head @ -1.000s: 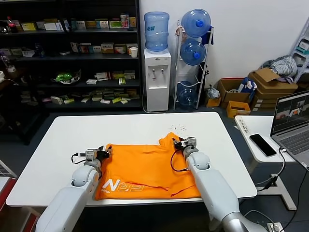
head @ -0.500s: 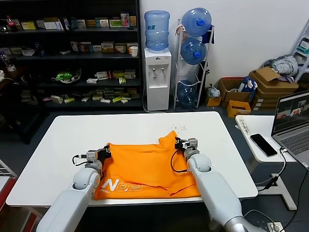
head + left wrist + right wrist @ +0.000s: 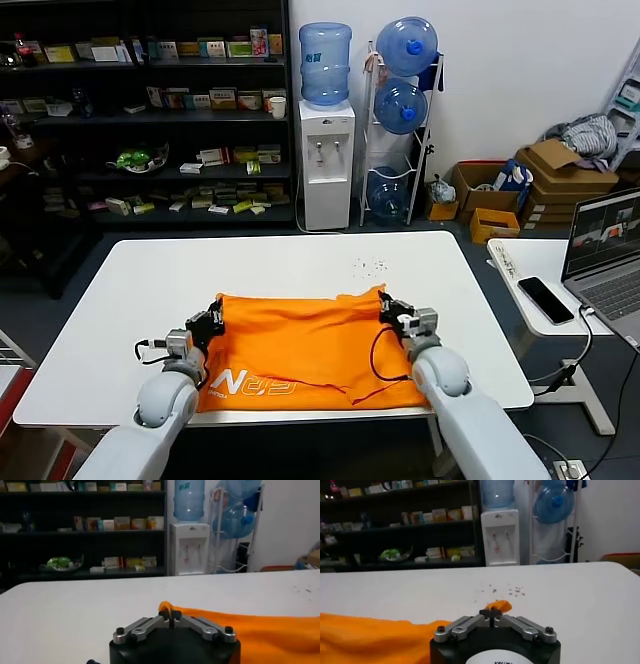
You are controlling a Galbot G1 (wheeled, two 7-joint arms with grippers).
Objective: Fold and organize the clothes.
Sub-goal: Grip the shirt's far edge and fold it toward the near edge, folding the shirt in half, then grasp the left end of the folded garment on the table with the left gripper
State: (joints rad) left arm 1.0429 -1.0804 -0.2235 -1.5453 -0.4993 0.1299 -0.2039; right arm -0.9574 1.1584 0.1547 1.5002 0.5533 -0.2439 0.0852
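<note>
The orange T-shirt (image 3: 305,345) had its far edge lifted off the white counter (image 3: 130,290), long axis stretched between the left hand (image 3: 209,322) and right hand (image 3: 392,309), each pinching a far corner.

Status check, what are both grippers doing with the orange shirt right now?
Left gripper shut on orange T-shirt, far left corner. Right gripper shut on far right corner. Shirt's far edge raised off white table, lettering near left. Nothing in the way.
</note>
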